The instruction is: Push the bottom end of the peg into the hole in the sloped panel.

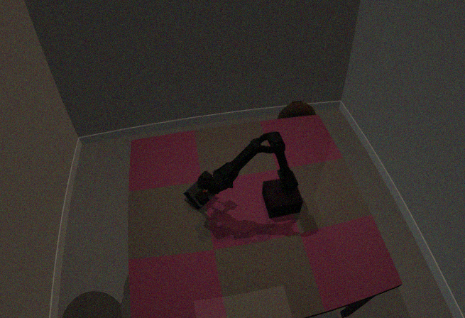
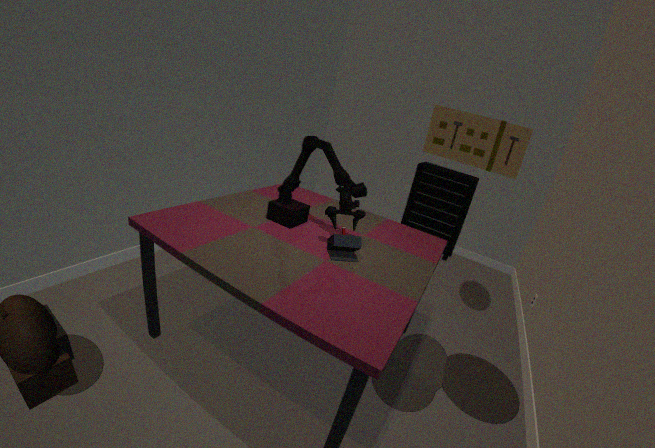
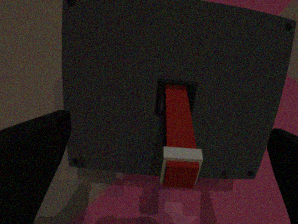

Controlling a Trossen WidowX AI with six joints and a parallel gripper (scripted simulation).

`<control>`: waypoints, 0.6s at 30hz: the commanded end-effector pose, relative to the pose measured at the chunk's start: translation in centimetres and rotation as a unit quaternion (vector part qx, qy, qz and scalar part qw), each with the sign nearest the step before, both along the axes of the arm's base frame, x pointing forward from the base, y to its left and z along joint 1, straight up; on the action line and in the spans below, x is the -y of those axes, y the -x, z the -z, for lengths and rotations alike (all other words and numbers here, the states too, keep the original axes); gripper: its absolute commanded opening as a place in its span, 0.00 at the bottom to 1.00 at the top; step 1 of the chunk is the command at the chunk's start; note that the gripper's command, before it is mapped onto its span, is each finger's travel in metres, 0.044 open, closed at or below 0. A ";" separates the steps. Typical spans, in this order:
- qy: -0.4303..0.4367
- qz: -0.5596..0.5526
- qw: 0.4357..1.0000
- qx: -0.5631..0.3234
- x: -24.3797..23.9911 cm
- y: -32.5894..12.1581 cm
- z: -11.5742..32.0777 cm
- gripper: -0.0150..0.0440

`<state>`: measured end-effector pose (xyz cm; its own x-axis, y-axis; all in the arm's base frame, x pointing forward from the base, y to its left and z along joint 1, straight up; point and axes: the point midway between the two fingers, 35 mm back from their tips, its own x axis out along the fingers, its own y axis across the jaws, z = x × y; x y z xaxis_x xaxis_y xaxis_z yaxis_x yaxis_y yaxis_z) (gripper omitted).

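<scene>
Dim room, grey walls, pale skirting along the floor. No legible writing anywhere; a tan wall board point(image 2: 477, 140) carries only tool shapes and yellow bars. A dark slatted chair point(image 2: 438, 203) stands beyond the jaws, at the far edge of the surface. A brown rounded object point(image 2: 23, 333) sits on the floor, well apart.

The surface point(image 2: 233, 258) is a checkerboard of magenta and tan squares on dark legs. The arm point(image 2: 320, 163) arches from its dark base block down over the sloped panel point(image 3: 120, 83).

Jaws point(image 2: 344, 217) spread wide, gripping nothing; the fingers sit at either edge of the wrist view. Between and ahead of them, the red square-sided peg point(image 3: 180, 139) is seated in the panel's hole point(image 3: 177, 88), pale-banded end outward.
</scene>
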<state>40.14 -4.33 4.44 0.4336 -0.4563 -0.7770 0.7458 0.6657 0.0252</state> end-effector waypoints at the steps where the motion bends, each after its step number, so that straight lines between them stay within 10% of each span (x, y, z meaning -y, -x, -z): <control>1: 0.001 0.002 1.000 0.002 -0.3 0.2 -0.6 1.00; 18: 0.000 0.000 1.000 0.002 -2.0 1.5 -3.2 1.00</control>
<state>38.82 -2.58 7.10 0.4341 -0.4520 -0.7792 0.7433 0.6684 0.0264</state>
